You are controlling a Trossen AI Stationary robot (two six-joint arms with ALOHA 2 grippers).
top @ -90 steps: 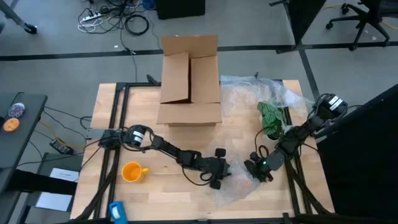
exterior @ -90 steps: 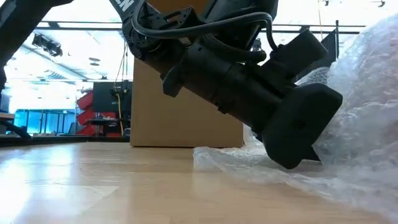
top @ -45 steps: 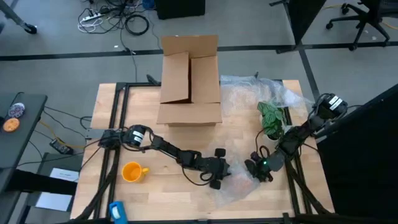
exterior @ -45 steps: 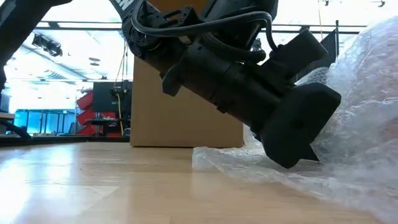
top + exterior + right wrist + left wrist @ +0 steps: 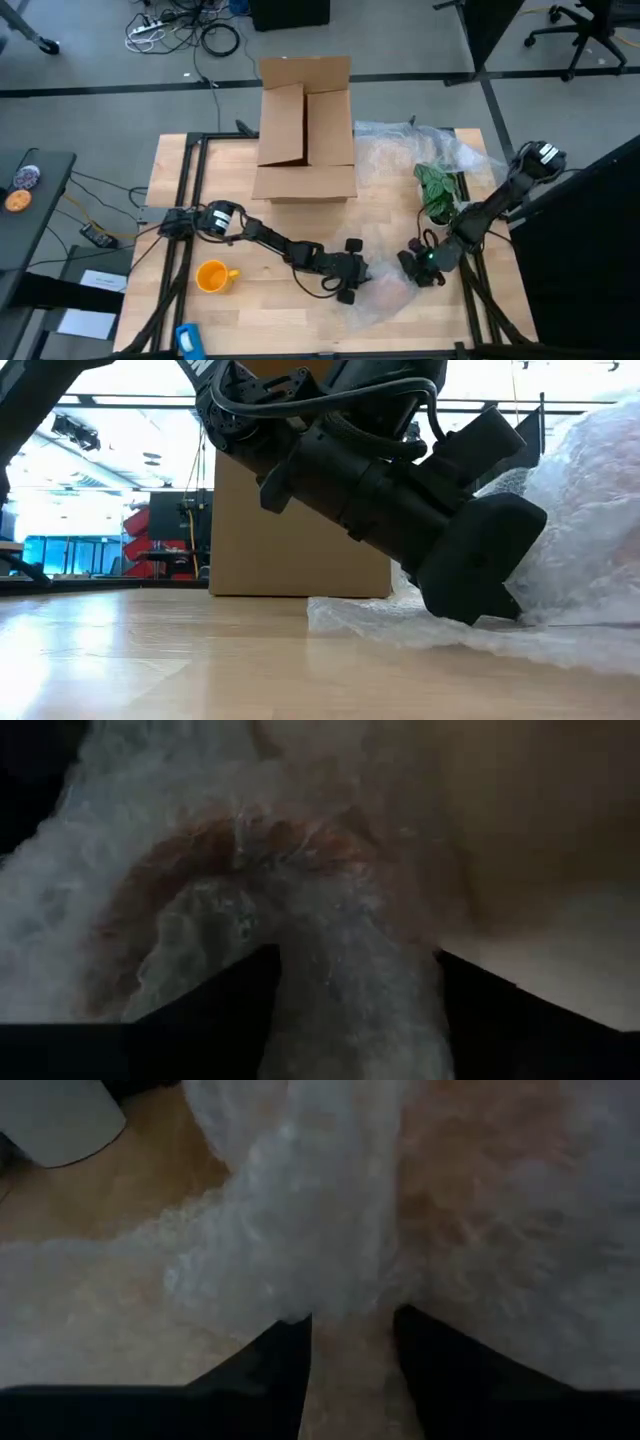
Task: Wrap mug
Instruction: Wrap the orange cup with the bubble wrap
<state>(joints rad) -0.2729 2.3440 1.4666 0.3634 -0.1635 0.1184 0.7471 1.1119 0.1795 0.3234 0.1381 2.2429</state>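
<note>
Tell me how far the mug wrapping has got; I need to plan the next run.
Well along. Done: the reddish-pink mug is mostly inside the bubble wrap. In hand: the left tool and right tool are at the wrapped bundle's left and right sides. Left: finishing and securing the wrap, then letting go.

Glossy yellow-orange mug [image 5: 213, 276]; pale smooth wooden tabletop [image 5: 270, 225]; matt brown cardboard box [image 5: 305, 130]; crinkly clear plastic sheet [image 5: 400, 160].
</note>
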